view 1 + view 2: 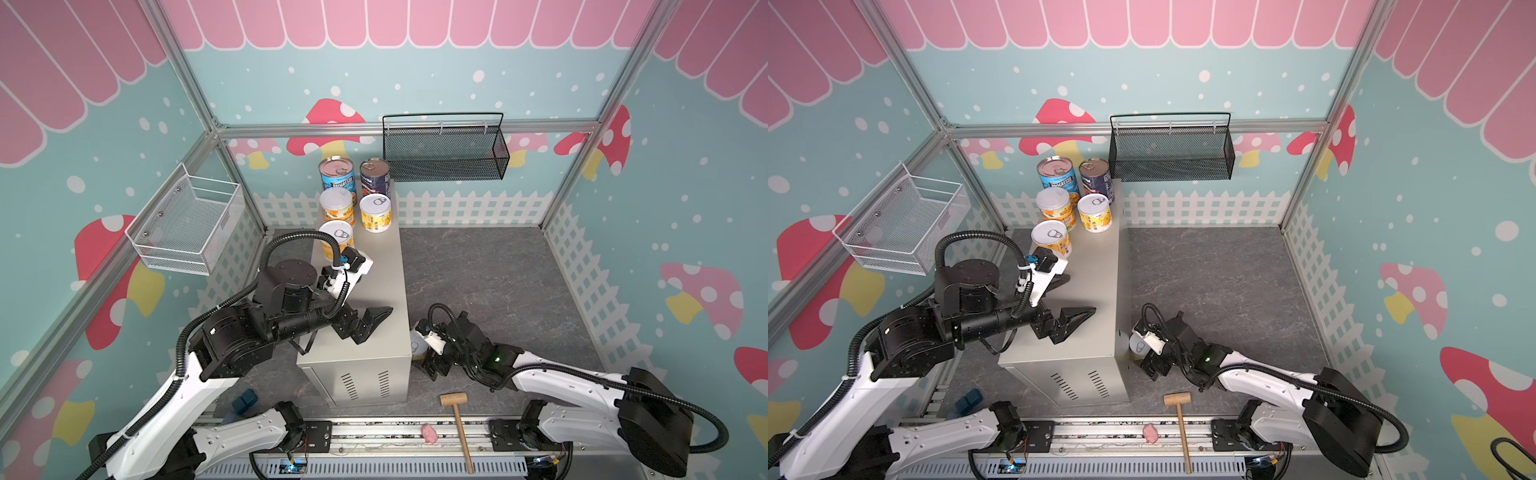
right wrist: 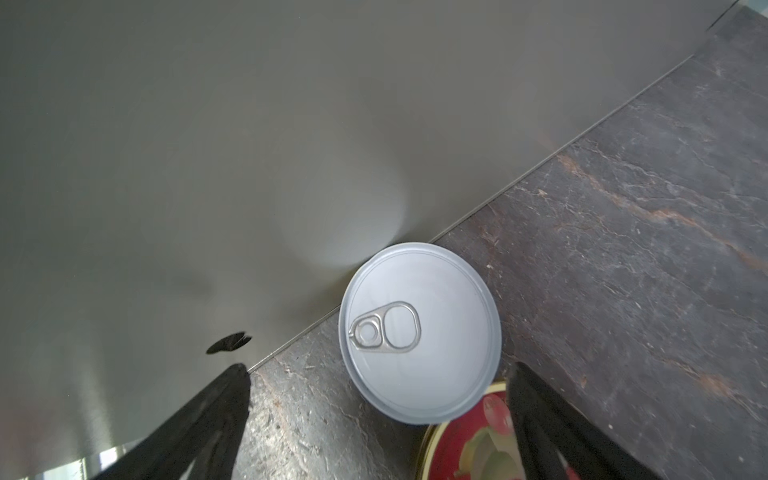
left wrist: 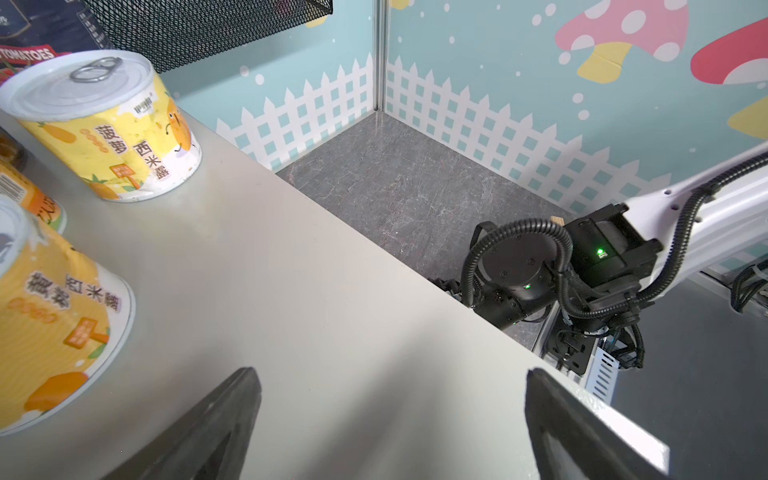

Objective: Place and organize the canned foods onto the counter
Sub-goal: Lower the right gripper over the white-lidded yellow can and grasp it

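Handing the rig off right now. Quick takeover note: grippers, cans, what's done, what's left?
Left gripper: open, empty, over the near half of the counter.
Right gripper: open, low beside the counter, over the pale-topped can on the floor; not closed on it.
Done: five cans upright at the counter's far end: Progresso can, navy can, three yellow cans.
Left: the pale-topped can and the red-lidded tin right next to it, both on the floor.

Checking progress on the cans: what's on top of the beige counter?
Five cans at the far end of the counter: a light-blue Progresso can, a navy can, three short yellow cans. The left arm hides part of the near top.
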Controlling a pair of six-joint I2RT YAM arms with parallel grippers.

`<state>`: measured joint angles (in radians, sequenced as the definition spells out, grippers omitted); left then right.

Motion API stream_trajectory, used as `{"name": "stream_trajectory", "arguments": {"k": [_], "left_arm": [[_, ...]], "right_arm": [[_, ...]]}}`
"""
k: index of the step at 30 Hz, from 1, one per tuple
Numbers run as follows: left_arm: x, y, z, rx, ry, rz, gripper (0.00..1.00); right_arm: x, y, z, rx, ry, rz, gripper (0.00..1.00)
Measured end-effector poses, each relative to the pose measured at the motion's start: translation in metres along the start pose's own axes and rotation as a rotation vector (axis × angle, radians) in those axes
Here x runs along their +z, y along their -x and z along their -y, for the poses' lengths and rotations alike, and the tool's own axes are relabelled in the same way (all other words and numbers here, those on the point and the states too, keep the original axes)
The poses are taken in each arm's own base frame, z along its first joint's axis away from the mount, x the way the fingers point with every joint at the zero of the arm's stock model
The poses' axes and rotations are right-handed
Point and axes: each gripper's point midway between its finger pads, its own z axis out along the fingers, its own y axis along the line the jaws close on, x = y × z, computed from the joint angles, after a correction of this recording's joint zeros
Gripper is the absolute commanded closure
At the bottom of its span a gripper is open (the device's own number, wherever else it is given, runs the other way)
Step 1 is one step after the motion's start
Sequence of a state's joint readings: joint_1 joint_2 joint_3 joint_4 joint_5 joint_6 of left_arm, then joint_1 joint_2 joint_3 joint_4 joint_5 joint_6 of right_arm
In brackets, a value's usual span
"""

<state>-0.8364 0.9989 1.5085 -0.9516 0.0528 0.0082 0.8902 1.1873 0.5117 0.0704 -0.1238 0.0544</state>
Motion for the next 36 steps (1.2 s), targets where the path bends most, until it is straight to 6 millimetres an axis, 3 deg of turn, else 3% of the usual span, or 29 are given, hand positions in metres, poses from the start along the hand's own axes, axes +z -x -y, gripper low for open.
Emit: {"name": "stream_trajectory", "arguments": {"k": [12, 36], "left_arm": [[-0.005, 0.004, -0.003, 0.004, 0.016, 0.012, 0.0], [-0.005, 0.002, -0.001, 0.019, 0.006, -0.006, 0.0]], "right_arm": [[0.027, -0.02, 0.018, 0.019, -0.012, -0.057, 0.03], [0.036, -0.008, 0.026, 0.024, -0.044, 0.003, 0.23]]}}
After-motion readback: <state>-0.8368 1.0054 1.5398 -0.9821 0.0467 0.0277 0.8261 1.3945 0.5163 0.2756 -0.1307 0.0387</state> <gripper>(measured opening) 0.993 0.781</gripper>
